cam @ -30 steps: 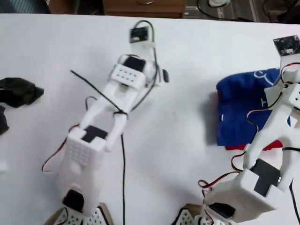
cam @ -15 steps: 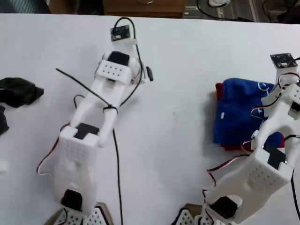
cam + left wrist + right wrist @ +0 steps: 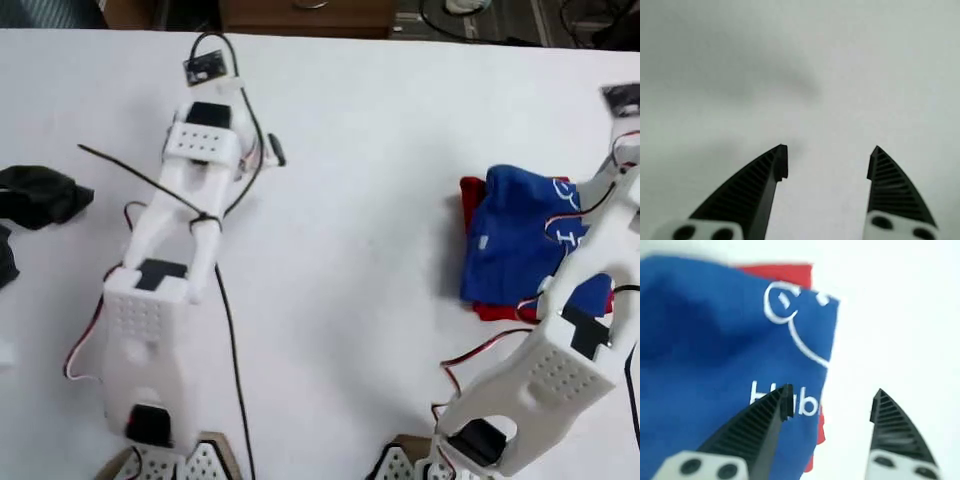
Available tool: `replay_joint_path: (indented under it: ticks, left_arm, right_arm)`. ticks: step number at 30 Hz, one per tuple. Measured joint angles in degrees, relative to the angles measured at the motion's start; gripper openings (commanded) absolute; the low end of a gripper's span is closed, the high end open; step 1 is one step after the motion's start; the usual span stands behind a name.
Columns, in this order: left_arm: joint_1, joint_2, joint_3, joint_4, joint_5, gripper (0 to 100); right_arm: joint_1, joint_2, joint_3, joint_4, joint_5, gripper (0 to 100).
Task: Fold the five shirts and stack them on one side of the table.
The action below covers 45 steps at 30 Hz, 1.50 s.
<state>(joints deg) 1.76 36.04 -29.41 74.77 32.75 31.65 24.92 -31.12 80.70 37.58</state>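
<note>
Tabletop (image 3: 840, 60) lies under the left claw (image 3: 827, 160), spread wide; the right claw (image 3: 832, 402), equally apart, hangs over the blue shirt (image 3: 715, 340), which covers most of the red shirt (image 3: 785, 271).

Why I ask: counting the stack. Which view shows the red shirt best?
High view: the red shirt shows along two edges under the blue shirt. Right wrist view catches red slivers; left wrist view, the table.

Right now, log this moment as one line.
left gripper: open, over table | right gripper: open, at blue shirt edge | red shirt underneath
</note>
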Motion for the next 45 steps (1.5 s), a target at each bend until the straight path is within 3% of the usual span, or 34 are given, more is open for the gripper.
replay_joint_path:
  ticks: [6,11,19,32,41,45]
  left_arm:
    - [-1.3,0.0,0.0,0.6,0.0,28]
    - [-1.9,0.0,0.0,1.3,0.0,28]
    - [-5.7,0.0,-4.0,7.2,0.0,28]
    - [-9.6,0.0,-4.5,9.6,0.1,28]
    - [-11.9,0.0,-4.5,10.5,-0.2,28]
    - [-15.5,0.0,-4.5,11.5,-2.3,28]
  right_arm:
    - [-10.3,0.1,-4.0,8.2,-5.6,22.9]
    - [-18.5,3.1,-4.0,5.8,-5.9,21.7]
    - [-19.6,11.8,-3.9,1.1,-5.9,21.4]
    - [-24.2,13.5,-5.8,1.1,-5.9,21.4]
    - [-24.2,2.9,-8.8,14.9,-7.1,21.4]
    - [-24.9,-5.7,-0.7,16.5,-9.3,21.4]
